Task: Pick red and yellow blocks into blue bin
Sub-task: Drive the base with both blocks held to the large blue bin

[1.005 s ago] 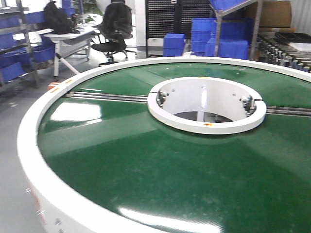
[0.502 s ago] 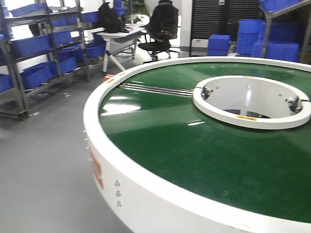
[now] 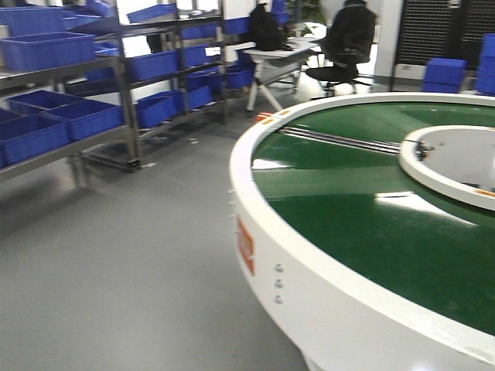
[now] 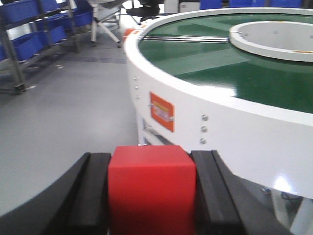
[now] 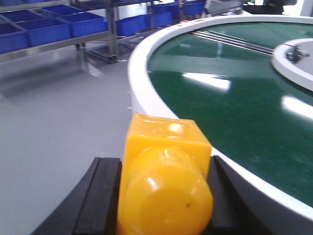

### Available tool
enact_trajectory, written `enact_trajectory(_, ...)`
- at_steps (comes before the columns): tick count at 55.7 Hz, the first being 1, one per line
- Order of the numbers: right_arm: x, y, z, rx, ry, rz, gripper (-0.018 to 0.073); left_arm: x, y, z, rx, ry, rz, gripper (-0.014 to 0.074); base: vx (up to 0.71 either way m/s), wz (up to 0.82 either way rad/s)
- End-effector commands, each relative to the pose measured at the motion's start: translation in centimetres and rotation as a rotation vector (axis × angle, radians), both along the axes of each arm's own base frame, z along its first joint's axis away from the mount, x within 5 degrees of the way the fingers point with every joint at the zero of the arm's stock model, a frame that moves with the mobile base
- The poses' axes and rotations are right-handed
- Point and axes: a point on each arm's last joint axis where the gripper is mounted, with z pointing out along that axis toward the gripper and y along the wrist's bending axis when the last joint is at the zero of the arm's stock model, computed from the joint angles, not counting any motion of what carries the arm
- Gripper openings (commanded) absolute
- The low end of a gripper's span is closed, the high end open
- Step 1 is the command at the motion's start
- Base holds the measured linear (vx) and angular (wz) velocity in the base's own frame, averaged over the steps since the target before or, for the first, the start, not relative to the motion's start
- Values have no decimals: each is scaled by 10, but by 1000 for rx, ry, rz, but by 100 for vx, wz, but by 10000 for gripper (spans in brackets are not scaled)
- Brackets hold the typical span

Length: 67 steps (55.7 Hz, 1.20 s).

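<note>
The left gripper is pinching the red cube (its glossy top face squarely towards the wrist camera), with one black finger pressed to each side and no gap showing between pads and cube. Ahead of this gripper and to its right stands the round table, whose tall white side wall carries an orange label and a short column of bolts; the green top lies beyond the wall, and further ahead sits a raised white inner ring. Ahead and to the left of the gripper is bare grey floor, with racks of blue crates far off on that side. The right gripper is clamped on the yellow brick, one round stud bulging towards the camera and a black finger hugging each flank. Ahead and to the right of this gripper the same table's white rim curves away around the green surface; ahead and to its left, well apart, are metal shelves holding blue crates. In the front view neither gripper nor block shows: only the table's rim, the shelving and an office chair beyond.
</note>
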Motion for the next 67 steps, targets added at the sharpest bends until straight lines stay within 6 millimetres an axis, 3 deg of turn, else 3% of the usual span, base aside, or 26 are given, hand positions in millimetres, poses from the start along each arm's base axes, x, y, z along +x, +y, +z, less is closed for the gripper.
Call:
enact_trajectory(1,1,-1,16,3,-107,-5,-7,0,2,15,-38,-85,29,1,-8,51)
enact_trajectory(32,1,-1,16,3,-107,-5,-7,0,2,14,-36,-77,25,1,5,41)
enact_trajectory(67,1,-1,16,3,-107,-5,-7,0,2,14,-36,-77,25,1,29,27)
